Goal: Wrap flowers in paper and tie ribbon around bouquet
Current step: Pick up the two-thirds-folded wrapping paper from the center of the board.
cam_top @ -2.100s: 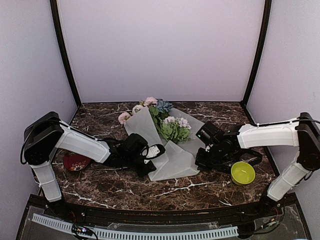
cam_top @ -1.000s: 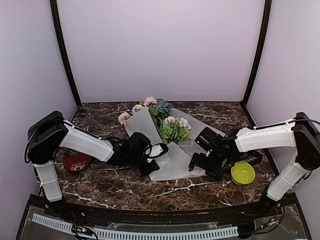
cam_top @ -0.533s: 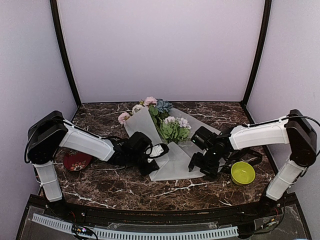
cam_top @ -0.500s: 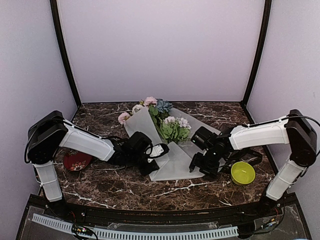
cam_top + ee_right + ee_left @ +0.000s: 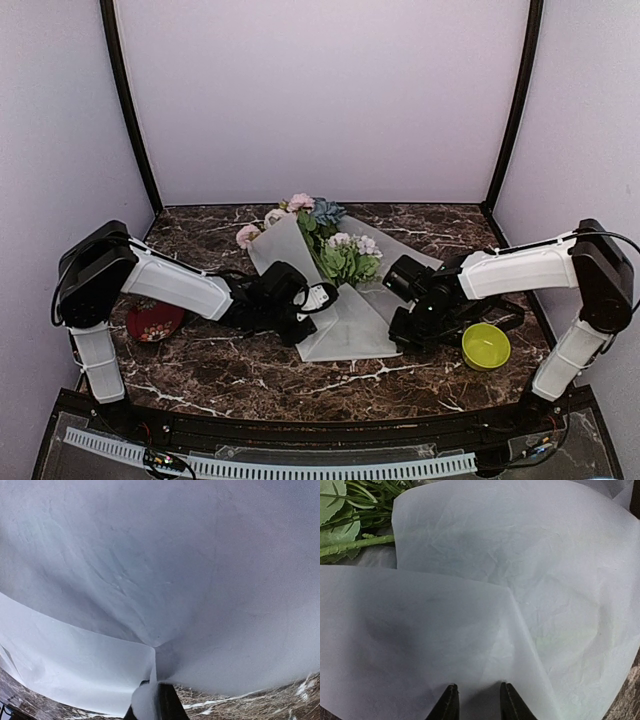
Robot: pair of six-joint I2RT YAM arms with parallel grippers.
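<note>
From where I stand the lower stems are mostly lost. The paper is folded over them in overlapping flaps, and only a faint greenish tint shows through the frosted sheet. In the left wrist view a short run of thin green stems and a few leaves pokes out far ahead of the jaws and to their left, cut off by the frame edge. The pink, white and blue-grey blooms of the flowers spill from the wide end of the wrap, well beyond both pairs of jaws.

Only the fingertips show in either wrist view. The left gripper has its two black fingers a little apart, with the sheet showing in the gap and spreading away ahead. I cannot tell whether the tips press on it. The right gripper has its jaws pinched together on the paper's edge, and a crease rises straight ahead of them where one flap laps another.

The paper is thin, matte and faintly crinkled, with soft curved edges. Under it is a dark brown marble table veined in white. A lime-green bowl sits just to the right of the right jaws. A red dish lies well to the left of the left jaws, partly hidden by that arm.
</note>
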